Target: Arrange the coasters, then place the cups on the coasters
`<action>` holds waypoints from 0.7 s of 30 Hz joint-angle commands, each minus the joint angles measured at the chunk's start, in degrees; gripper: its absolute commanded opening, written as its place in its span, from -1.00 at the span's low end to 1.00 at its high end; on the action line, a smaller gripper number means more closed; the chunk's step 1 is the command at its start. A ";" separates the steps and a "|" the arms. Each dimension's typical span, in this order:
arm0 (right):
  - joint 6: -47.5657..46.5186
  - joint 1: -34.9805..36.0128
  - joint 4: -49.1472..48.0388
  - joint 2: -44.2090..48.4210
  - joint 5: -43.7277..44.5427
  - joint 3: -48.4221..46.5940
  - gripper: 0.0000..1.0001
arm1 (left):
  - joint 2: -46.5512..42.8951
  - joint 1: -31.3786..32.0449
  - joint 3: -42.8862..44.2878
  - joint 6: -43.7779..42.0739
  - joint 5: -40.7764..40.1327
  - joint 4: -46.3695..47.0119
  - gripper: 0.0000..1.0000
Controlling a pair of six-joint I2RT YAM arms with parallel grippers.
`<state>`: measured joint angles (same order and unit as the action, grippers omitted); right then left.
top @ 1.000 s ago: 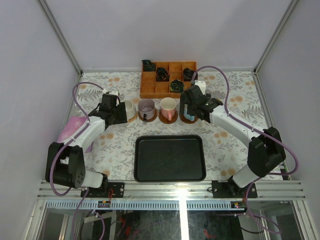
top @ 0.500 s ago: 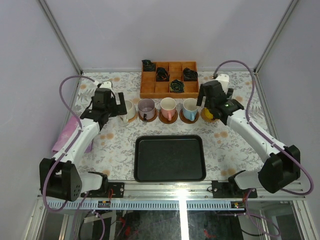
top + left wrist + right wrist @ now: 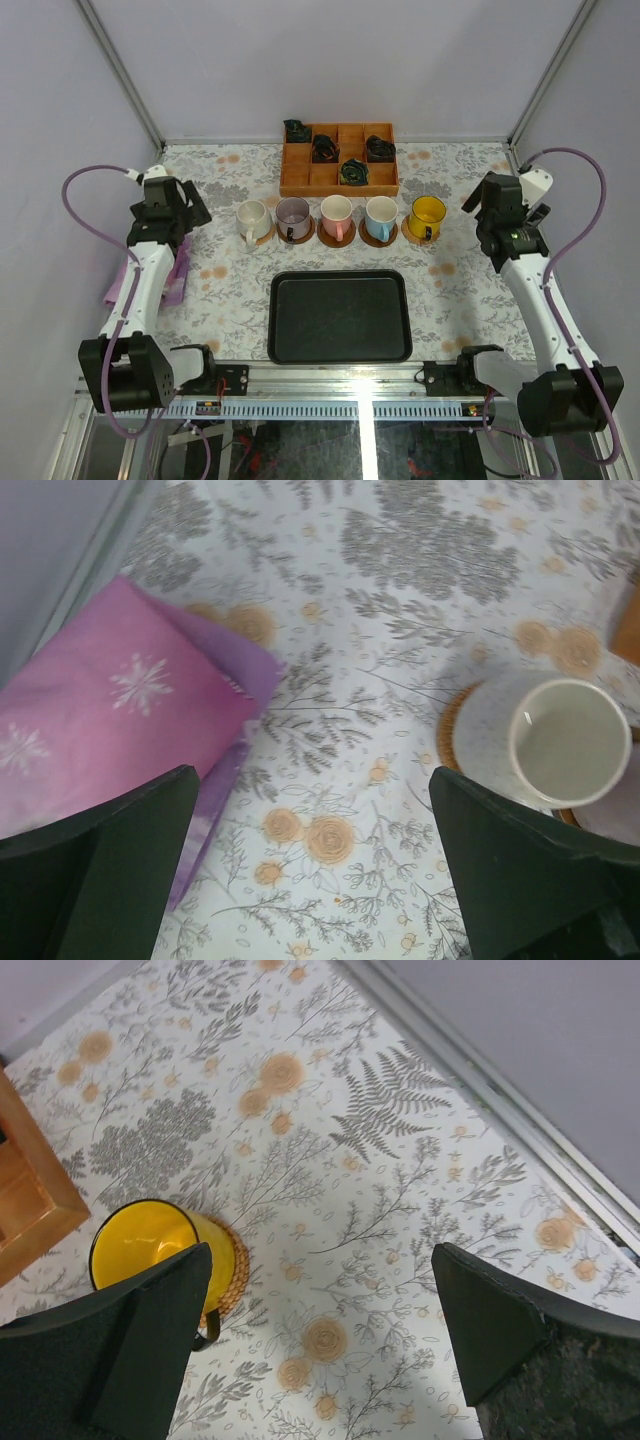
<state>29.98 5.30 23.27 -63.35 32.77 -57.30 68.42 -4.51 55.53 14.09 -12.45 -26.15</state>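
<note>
Five cups stand in a row across the middle of the table, each on a coaster: cream-white cup [image 3: 251, 217], mauve cup [image 3: 293, 213], pink cup [image 3: 337, 212], light blue cup [image 3: 381, 213] and yellow cup [image 3: 427, 214]. The coasters show as brown rims under them, such as the woven coaster [image 3: 232, 1270] under the yellow cup [image 3: 150, 1250] and the coaster [image 3: 452, 735] under the cream-white cup [image 3: 568, 742]. My left gripper [image 3: 176, 199] hangs open, left of the row, holding nothing. Right of the row, my right gripper [image 3: 492, 202] is open and empty too.
An orange wooden box [image 3: 339, 159] of square cells with small dark objects stands behind the cups. A black tray [image 3: 340, 316] lies in front of them. A pink cloth [image 3: 95, 710] lies at the left edge under my left arm. Frame posts border the table.
Both arms have drawn back from the row, the left one leftward and the right one rightward. The yellow cup now stands uncovered at the row's right end.
</note>
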 commanded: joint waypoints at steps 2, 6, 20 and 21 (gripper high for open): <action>1.37 -0.47 -1.91 3.46 5.79 1.66 0.99 | 0.04 -2.87 1.88 3.37 -1.17 -4.96 1.00; -0.20 -0.47 -1.63 3.18 6.44 0.90 0.99 | 1.45 -2.93 2.19 6.05 -4.14 -7.54 1.00; -0.41 -0.51 -2.50 -0.74 2.62 -1.37 0.98 | -0.51 -2.94 -0.27 9.20 -3.89 -7.83 1.00; -0.33 -0.47 -2.51 -0.99 2.38 -1.45 0.99 | -1.27 -2.91 -0.78 8.96 -3.65 -7.19 1.00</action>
<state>29.78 4.91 23.24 -63.68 35.75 -55.83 70.24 -7.22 55.55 22.37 -16.03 -34.74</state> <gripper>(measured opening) 0.993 0.997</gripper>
